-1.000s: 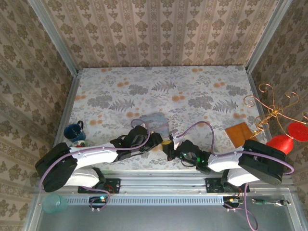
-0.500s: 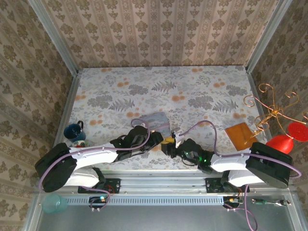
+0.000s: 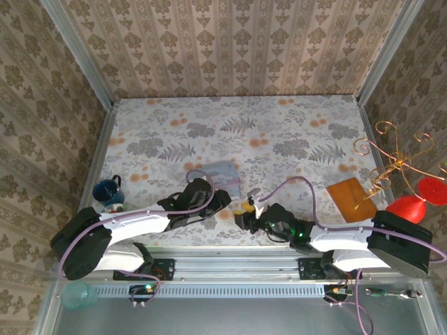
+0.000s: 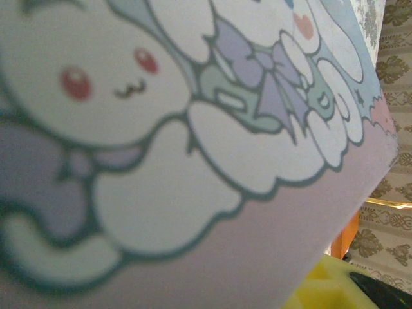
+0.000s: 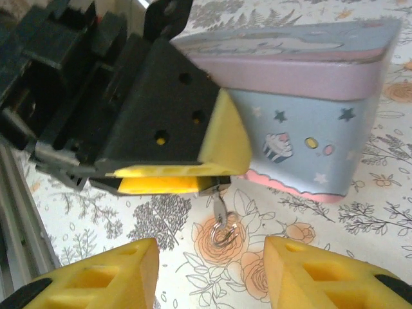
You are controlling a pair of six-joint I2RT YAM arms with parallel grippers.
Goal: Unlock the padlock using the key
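Observation:
In the right wrist view my left gripper [image 5: 215, 182] has its yellow pads shut on the small padlock [image 5: 214, 186], of which little more than a metal edge shows. The thin key [image 5: 220, 209] sticks out of the padlock and points down, its wire ring hanging above the flowered table. My right gripper [image 5: 212, 264] is open just below, a yellow fingertip on each side of the ring and touching nothing. From above, my left gripper [image 3: 222, 201] and right gripper [image 3: 244, 216] face each other near the table's front edge.
The pale blue picture tin [image 3: 223, 172] stands right behind the grippers; its lid [image 4: 161, 129] is close to the left wrist camera. A blue mug [image 3: 108, 192] sits at the left. An orange-brown board [image 3: 347, 192], a gold wire stand [image 3: 391, 164] and red shapes [image 3: 412, 202] are at the right.
My right gripper has opened and let go of the key. The key stays in the padlock, still held by the left gripper.

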